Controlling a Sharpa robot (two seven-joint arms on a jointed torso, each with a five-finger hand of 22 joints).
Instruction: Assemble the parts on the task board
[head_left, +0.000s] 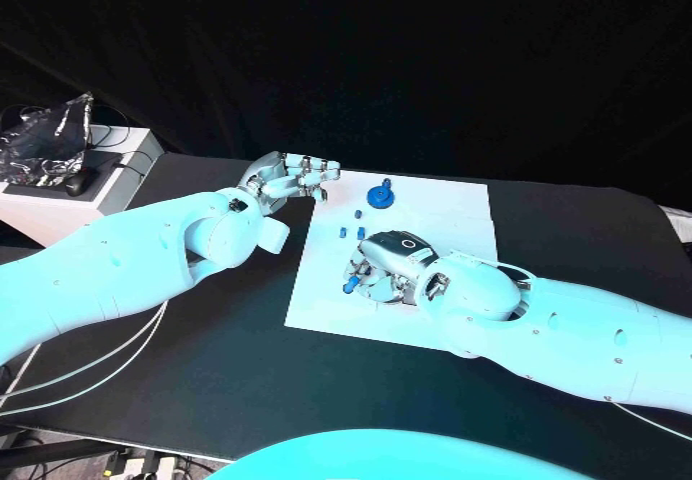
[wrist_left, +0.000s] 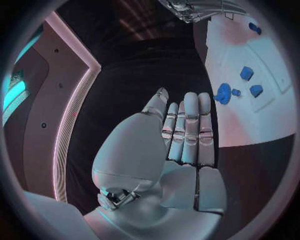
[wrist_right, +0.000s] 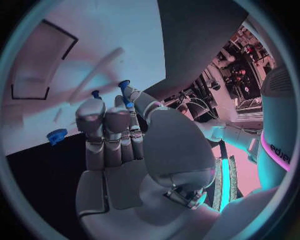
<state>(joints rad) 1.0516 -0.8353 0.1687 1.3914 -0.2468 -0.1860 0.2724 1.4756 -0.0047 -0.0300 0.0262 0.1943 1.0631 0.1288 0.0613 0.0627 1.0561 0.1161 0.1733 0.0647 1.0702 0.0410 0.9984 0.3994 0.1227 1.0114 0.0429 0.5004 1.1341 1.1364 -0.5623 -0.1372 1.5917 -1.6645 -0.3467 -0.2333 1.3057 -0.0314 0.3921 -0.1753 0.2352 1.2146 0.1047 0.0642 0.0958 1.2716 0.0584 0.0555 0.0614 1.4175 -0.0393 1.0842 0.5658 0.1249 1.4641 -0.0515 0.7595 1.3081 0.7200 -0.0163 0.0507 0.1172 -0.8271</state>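
Over the head view first: flat white rectangular task board (head_left: 447, 215) in the middle of the black table (head_left: 216, 370), with a round blue knob-like plastic part (head_left: 381, 194) standing near the board's far edge and three tiny blue pegs (head_left: 351, 232) just nearer than it. Judged light, rigid and a touch slick, so best pinched by the sides with fingertips, not squeezed hard. Silver right hand (head_left: 387, 272) bent down over the board's middle, fingers curled toward a small blue piece (head_left: 349, 286) at the fingertips; whether actually pinched, cannot tell from here. Silver left hand (head_left: 293, 180) hovering at the board's far-left corner, fingers loosely bent, nothing in them. On to the left wrist view: left hand (wrist_left: 184, 135) flat and released, fingers straight and side by side, above black table beside the board (wrist_left: 250, 125); round blue part (wrist_left: 222, 93) and small blue blocks (wrist_left: 247, 73) lying on the board beyond the fingertips. Now the right wrist view: right hand (wrist_right: 119, 135) curled over the board (wrist_right: 81, 65), a slim blue peg (wrist_right: 125, 92) nipped between thumb and fingertip, held.
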